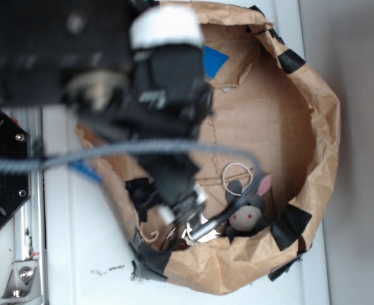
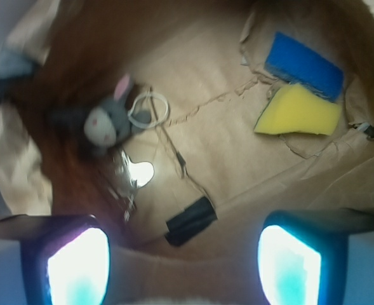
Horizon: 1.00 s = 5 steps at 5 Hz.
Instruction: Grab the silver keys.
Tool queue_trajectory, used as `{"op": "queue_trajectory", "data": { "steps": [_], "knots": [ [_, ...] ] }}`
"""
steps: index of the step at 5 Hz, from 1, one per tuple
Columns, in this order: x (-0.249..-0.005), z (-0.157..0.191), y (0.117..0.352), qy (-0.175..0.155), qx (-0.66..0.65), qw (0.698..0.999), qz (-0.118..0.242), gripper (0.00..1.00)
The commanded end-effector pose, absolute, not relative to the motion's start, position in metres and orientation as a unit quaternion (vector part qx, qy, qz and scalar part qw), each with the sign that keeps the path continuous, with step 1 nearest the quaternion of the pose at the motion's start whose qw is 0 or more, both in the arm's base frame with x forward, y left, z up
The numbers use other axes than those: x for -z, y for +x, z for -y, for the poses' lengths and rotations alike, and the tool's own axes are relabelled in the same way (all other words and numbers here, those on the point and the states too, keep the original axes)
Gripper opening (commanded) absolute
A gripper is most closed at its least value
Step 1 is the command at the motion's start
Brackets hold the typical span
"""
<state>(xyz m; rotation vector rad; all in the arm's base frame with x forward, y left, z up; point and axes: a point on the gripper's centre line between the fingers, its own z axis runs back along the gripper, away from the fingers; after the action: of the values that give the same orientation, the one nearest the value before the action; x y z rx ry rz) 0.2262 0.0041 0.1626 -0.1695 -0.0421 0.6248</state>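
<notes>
The silver keys (image 2: 134, 175) lie shiny and flat on the floor of a brown paper container, just below the grey donkey plush (image 2: 103, 124). In the exterior view the silver keys (image 1: 201, 228) sit near the container's lower wall, left of the donkey plush (image 1: 246, 216). My gripper (image 2: 183, 267) is open, with nothing between its two glowing pads (image 2: 79, 267). The keys lie ahead of the left pad, apart from it. In the exterior view my gripper (image 1: 184, 211) hangs inside the container, just above and left of the keys.
The crumpled paper wall (image 1: 320, 127) rings everything closely. The donkey's round metal ring (image 2: 149, 108) lies beside it. A blue and yellow sponge (image 2: 299, 109) rests at the far end. A black tape strip (image 2: 191, 220) lies on the floor between the pads.
</notes>
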Motion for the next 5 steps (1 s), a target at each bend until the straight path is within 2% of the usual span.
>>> {"op": "queue_trajectory", "data": {
  "steps": [1, 3, 4, 5],
  "knots": [
    [-0.167, -0.023, 0.244, -0.105, -0.361, 0.924, 0.066, 1.00],
    [-0.167, -0.023, 0.244, -0.105, -0.361, 0.924, 0.066, 1.00],
    [-0.151, -0.034, 0.255, -0.087, -0.376, 0.921, 0.057, 1.00],
    [-0.139, -0.047, 0.267, -0.067, -0.419, 0.904, 0.058, 1.00]
  ]
}}
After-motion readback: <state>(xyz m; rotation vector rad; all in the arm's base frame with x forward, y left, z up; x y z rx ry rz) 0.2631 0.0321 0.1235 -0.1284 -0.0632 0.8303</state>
